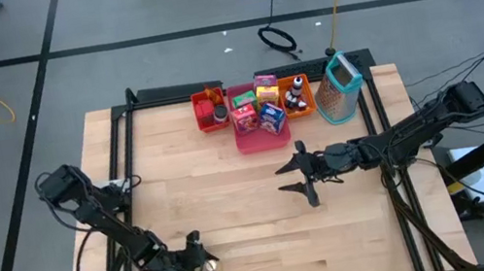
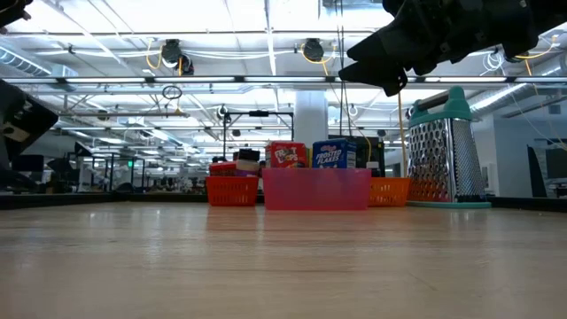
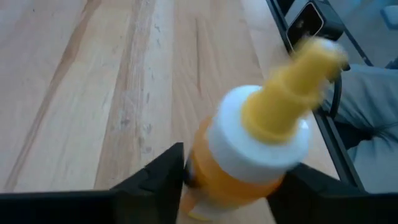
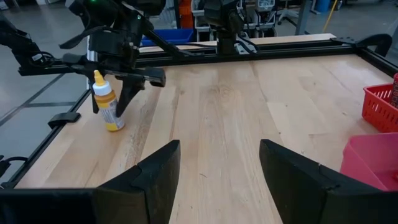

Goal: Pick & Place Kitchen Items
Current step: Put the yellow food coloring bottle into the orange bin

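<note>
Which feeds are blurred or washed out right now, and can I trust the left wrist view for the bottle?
Left wrist view: the bottle fills the frame, its yellow spout smeared by blur, so judge it poorly there. Right wrist view: sharp, bottle upright between the left gripper fingers. Low view: ceiling lights blow out the background, the right gripper a dark silhouette. High view: even light.

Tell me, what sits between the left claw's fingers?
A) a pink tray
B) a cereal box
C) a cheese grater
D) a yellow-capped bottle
D: the left wrist view shows the bottle between the left claw's fingers, and the right wrist view shows it standing upright on the table.
</note>
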`<move>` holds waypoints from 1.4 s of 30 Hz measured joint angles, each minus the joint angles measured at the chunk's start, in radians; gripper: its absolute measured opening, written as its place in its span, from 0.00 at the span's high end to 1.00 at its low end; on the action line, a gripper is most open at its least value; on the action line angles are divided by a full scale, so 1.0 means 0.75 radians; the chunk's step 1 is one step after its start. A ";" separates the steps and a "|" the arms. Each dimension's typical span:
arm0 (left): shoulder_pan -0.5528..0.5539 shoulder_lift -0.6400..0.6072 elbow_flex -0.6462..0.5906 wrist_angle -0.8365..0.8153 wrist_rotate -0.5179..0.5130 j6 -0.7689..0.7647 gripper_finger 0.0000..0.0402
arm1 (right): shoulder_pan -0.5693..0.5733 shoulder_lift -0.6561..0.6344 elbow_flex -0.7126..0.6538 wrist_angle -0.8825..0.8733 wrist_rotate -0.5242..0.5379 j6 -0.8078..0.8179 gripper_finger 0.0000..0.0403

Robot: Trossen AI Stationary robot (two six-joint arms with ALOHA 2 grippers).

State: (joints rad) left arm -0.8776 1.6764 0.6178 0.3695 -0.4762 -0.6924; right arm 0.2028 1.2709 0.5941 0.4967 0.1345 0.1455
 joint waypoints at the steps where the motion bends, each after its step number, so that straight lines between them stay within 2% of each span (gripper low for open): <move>1: 0.001 0.000 0.000 0.001 0.004 0.002 0.56 | 0.000 0.000 0.000 0.000 0.000 0.000 0.47; 5: 0.001 0.000 0.001 0.008 0.012 0.024 0.72 | 0.000 0.000 0.000 0.000 0.000 0.000 0.47; 8: 0.005 0.000 0.001 0.013 0.008 0.058 0.79 | 0.000 0.000 0.000 0.000 0.000 0.000 0.47; 17: 0.119 -0.007 0.001 0.100 0.018 0.133 0.77 | 0.027 0.000 0.000 0.003 -0.007 0.085 0.47; 26: 0.360 -0.008 0.005 0.271 0.174 0.180 0.77 | 0.149 0.099 0.001 0.236 -0.011 0.070 0.47; 35: 0.565 -0.009 0.114 0.267 0.386 0.287 0.77 | 0.187 0.269 0.044 0.340 -0.007 0.104 0.47; 42: 0.644 -0.009 0.233 0.096 0.403 0.359 0.77 | 0.186 0.388 0.153 0.346 -0.009 0.095 0.47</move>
State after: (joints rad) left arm -0.3948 1.6695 0.7929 0.4412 -0.1736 -0.4233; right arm 0.3424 1.5619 0.7086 0.7559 0.1280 0.2168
